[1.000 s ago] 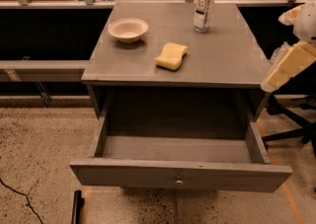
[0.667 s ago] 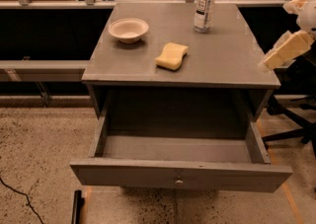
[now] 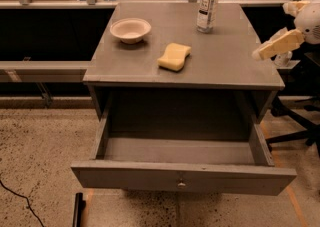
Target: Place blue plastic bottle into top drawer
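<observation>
The bottle (image 3: pixel 207 3) is seen standing upright at the far right of the grey surface (image 3: pixel 225 66), its white cap screwed on and its white label with dark print turned toward the camera. It is outside the drawer (image 3: pixel 130 173) and untouched by anything. How much is held in the clear bottle cannot be told. On the same surface a sponge (image 3: pixel 174 56) is laid flat near the middle, well apart from the bottle. A bowl (image 3: pixel 130 29) is set upright toward the far left, and only its pale inner wall is shown within its rim. The drawer below the surface is pulled fully out toward the camera. Only its bare grey bottom is shown between its side walls, and a small round knob (image 3: pixel 181 185) is fixed at the centre of its front panel. The claw (image 3: pixel 274 47) is held in the air just off the right edge of the surface, nearer the camera than the bottle and well apart from it. It is carried by a white wrist at the picture's edge. The claw is open, and nothing is seen gripped in it. Counted, there are one bottle, one sponge, one bowl, one open drawer with one knob, and one claw. A dark cable (image 3: pixel 15 198) is laid on the speckled floor (image 3: pixel 45 141) at lower left.
</observation>
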You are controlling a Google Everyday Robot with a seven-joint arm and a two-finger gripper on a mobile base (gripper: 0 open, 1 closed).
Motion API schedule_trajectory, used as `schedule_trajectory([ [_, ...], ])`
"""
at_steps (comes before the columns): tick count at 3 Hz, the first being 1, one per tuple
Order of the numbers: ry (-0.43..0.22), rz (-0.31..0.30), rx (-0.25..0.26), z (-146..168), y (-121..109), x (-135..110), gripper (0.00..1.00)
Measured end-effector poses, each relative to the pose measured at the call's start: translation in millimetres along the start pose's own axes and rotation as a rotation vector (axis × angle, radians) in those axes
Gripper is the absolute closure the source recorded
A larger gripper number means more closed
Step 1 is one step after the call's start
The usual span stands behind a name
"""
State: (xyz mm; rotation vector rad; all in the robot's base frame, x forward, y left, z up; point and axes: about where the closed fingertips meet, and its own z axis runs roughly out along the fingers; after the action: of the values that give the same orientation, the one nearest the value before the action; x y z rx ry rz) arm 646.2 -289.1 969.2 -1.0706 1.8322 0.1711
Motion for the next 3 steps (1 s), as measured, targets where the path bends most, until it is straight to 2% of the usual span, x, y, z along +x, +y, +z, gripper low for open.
schedule_trajectory([
  [1,-0.047,0.081,0.041,20.0,-2.7,-0.8,0.0],
  [3,-0.217,0.238,0.183,82.2,-82.6,-18.9,0.0],
])
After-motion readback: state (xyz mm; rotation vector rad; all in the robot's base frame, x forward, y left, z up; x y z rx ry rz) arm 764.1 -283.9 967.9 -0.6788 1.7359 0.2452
